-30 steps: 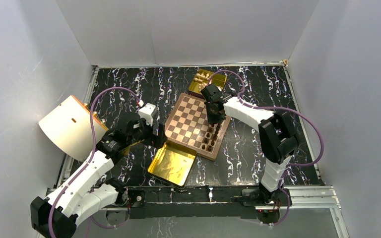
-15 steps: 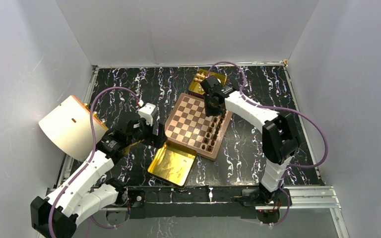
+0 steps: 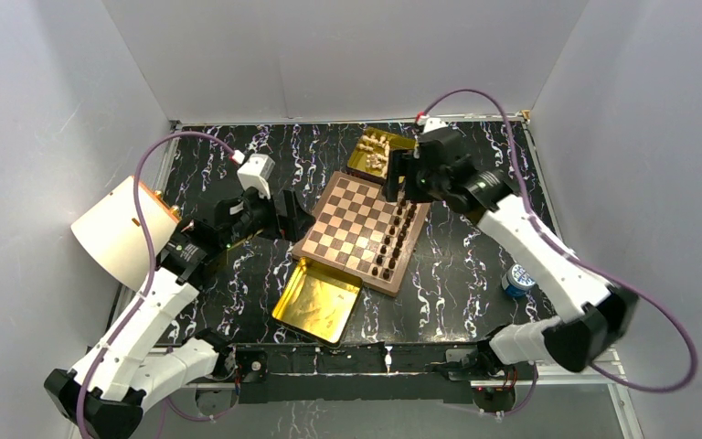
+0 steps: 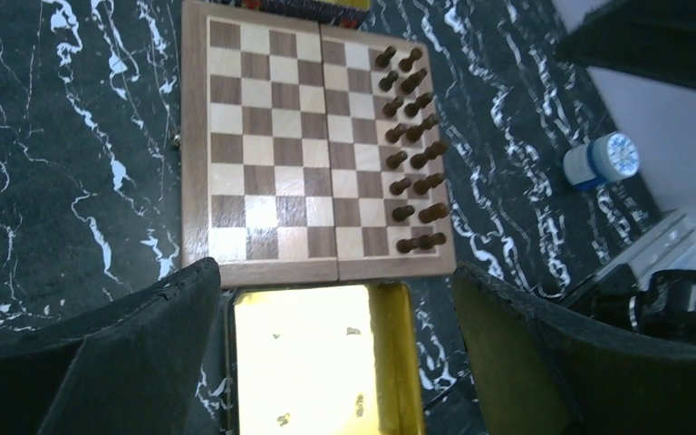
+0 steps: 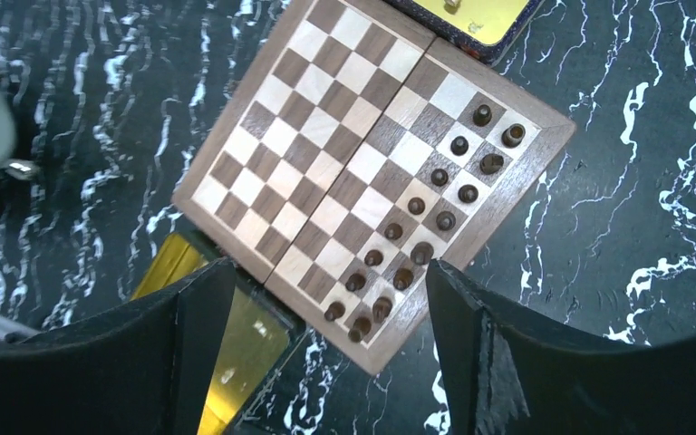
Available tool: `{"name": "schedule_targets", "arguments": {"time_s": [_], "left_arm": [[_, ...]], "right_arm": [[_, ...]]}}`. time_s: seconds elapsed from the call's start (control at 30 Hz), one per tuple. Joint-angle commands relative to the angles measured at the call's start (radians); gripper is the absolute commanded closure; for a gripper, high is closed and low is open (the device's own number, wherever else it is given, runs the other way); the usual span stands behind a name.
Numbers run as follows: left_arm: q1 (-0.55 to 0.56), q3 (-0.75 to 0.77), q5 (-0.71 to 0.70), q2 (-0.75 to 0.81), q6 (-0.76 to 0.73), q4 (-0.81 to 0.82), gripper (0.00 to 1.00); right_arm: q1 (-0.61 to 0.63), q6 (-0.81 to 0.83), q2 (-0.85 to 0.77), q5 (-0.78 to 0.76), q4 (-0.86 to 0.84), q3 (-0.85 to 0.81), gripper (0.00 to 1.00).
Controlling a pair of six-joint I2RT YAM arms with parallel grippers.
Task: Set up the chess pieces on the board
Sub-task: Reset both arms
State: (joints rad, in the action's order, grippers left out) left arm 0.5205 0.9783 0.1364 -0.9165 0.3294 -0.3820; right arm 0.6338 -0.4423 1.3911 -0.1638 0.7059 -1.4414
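Left claw [image 3: 285, 217]: my fingers [image 4: 145, 353] are spread wide with nothing between them. In my wrist view [image 4: 333, 272] they frame the near rim of the board [image 4: 272, 136] from above, without contact. From overhead, this claw hangs at 9 o'clock of the board [image 3: 352, 229], just beside its rim.

Right claw [image 3: 400, 178]: also spread wide and holding nothing. In its wrist view [image 5: 328, 270] both fingers [image 5: 507, 353] stand clear above the board [image 5: 326, 163]. From overhead it sits over the board's 1 o'clock corner.

The board lies flat on the black marbled table [image 3: 475, 265], turned at an angle. The dark chess pieces [image 3: 393, 247] stand upright in two adjacent rows along its 4 o'clock edge, as both wrist views confirm [image 4: 412, 145] [image 5: 417, 236]. The other squares are bare.

At 7 o'clock of the board lies an open gold tray [image 3: 320, 302], just beside the rim. My left wrist view shows only a few small specks on its floor [image 4: 317, 362]. At 12 o'clock a second gold tray [image 3: 398, 144] holds pale pieces [image 3: 375, 155], too small to tell apart.

A small blue-and-white container [image 3: 516, 279] stands at 4 o'clock, well apart from the board. It also shows in my left wrist view [image 4: 601, 161]
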Motion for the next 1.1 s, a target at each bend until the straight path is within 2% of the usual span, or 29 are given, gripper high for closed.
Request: {"name": "schedule_targets", "arguments": {"time_s": [0.0, 0.03, 0.07, 0.23, 0.4, 0.6, 1.07], "left_arm": [[-0.004, 0.061, 0.004, 0.034, 0.090, -0.018, 0.04], [-0.004, 0.070, -0.001, 0.043, 0.099, -0.018, 0.04], [-0.004, 0.078, -0.002, 0.053, 0.105, -0.016, 0.04], [-0.004, 0.071, -0.001, 0.104, 0.125, -0.016, 0.04], [-0.004, -0.023, -0.009, 0.173, 0.129, -0.015, 0.04], [-0.004, -0.081, -0.031, 0.252, 0.147, 0.009, 0.04], [-0.004, -0.021, -0.024, 0.268, 0.139, 0.047, 0.04]], "right_arm": [[-0.006, -0.021, -0.162, 0.059, -0.041, 0.078, 0.09], [-0.006, -0.026, -0.194, 0.069, -0.045, 0.100, 0.02], [-0.005, -0.033, -0.229, 0.079, -0.048, 0.123, 0.01], [-0.006, -0.065, -0.389, 0.119, -0.079, 0.245, 0.01], [-0.006, -0.092, -0.504, 0.145, -0.092, 0.327, 0.01], [-0.006, -0.138, -0.571, 0.142, -0.139, 0.357, 0.01], [-0.006, -0.151, -0.577, 0.132, -0.164, 0.360, 0.01]]}}
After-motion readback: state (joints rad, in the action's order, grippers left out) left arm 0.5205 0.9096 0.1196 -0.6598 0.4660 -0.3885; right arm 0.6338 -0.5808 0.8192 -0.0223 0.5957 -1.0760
